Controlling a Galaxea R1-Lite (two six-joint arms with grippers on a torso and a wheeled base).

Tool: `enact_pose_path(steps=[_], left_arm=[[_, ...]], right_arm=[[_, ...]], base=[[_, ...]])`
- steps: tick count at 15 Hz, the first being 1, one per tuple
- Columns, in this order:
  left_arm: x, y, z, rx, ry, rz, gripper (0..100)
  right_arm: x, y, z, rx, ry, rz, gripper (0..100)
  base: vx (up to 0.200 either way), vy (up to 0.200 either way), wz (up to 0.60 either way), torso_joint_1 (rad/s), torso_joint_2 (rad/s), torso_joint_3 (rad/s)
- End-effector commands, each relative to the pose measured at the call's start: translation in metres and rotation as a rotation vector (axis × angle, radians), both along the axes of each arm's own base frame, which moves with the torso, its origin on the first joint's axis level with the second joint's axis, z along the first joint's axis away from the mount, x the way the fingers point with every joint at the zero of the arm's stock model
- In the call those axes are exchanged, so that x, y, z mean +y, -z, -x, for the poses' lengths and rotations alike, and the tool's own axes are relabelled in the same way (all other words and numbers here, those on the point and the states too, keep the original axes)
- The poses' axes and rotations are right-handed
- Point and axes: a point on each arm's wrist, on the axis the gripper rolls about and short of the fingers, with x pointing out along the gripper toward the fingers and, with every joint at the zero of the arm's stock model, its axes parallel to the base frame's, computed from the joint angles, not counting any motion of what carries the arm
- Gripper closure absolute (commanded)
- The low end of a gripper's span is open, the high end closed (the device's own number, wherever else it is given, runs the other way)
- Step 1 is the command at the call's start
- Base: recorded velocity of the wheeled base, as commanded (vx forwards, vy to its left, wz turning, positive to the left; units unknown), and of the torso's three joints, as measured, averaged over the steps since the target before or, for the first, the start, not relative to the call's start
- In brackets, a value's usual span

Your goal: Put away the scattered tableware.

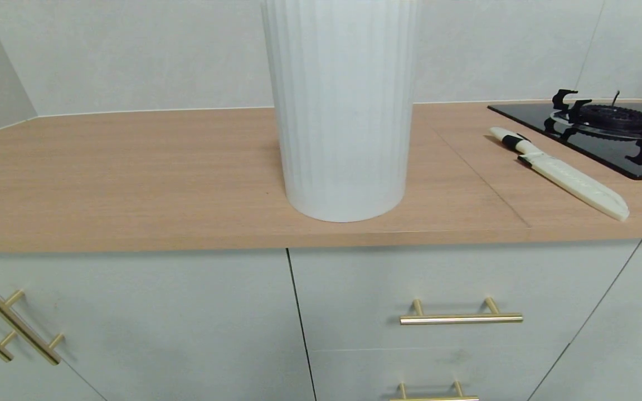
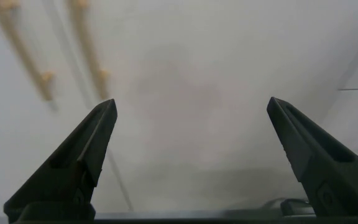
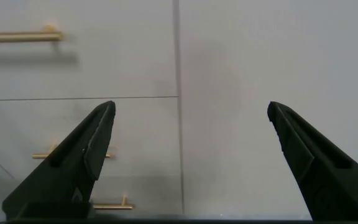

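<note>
Left gripper (image 2: 191,102) and right gripper (image 3: 191,106) face the cabinet fronts (image 1: 131,312), jaws wide, empty. Knife (image 1: 563,175) lies on the tabletop (image 1: 131,178) beside the hob (image 1: 605,128), right of the white ribbed holder (image 1: 343,111). My worry: an arm clipping the tabletop edge on the way up.

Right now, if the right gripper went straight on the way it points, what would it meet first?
The right gripper, jaws open, would probably meet the pale cabinet front first, near the vertical seam beside the drawers. Nothing shows in between; how far the panel is, I cannot tell.
</note>
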Motion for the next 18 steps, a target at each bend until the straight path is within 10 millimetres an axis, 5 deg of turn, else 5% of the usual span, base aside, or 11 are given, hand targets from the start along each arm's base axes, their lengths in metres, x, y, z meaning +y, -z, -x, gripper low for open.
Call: enact_pose_path(steps=[1,13,18], left_arm=[[0.0000,0.0002,-0.0001,0.002,0.000,0.000,0],[0.0000,0.0002,-0.0001,0.002,0.000,0.000,0],[0.0000,0.0001,-0.0001,0.000,0.000,0.000,0]], right_arm=[[0.0000,0.0000,-0.0001,0.001,-0.002,0.001,0],[0.0000,0.0000,-0.0001,0.001,-0.002,0.001,0],[0.0000,0.0000,-0.0001,0.001,-0.002,0.001,0]], base=[[0.000,0.000,0.00,0.000,0.00,0.000],[0.000,0.000,0.00,0.000,0.00,0.000],[0.000,0.000,0.00,0.084,-0.24,-0.241]])
